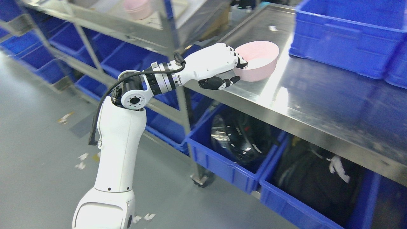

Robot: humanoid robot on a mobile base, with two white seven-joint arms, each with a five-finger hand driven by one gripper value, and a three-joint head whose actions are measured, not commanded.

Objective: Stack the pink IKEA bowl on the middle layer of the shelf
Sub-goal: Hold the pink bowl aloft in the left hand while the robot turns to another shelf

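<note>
From the head camera, the robot's left arm (117, 149) is rising from the bottom edge, left of the middle, and bending toward a steel table (318, 95) on the right, while the right arm is not showing at all. The left hand (219, 68) is pinching the near rim of a pink bowl (259, 60), with fingers (240, 60) hooking over the rim and the thumb (222, 83) lying below against the outer wall. The bowl is sitting close to the table's left edge, toward its far end, tilting slightly toward the hand; whether it is lifting clear of the steel cannot be told. A blue crate (346, 35) is standing at the table's far right corner. At the upper left, a second pink bowl (138, 9) is waiting on a shelf (127, 28) of a metal rack, likely the stacking spot. The bowl appears to be light, stiff, smooth plastic, probably slippery, so a rim pinch seems the sensible hold. No brand mark, label or writing is readable anywhere
</note>
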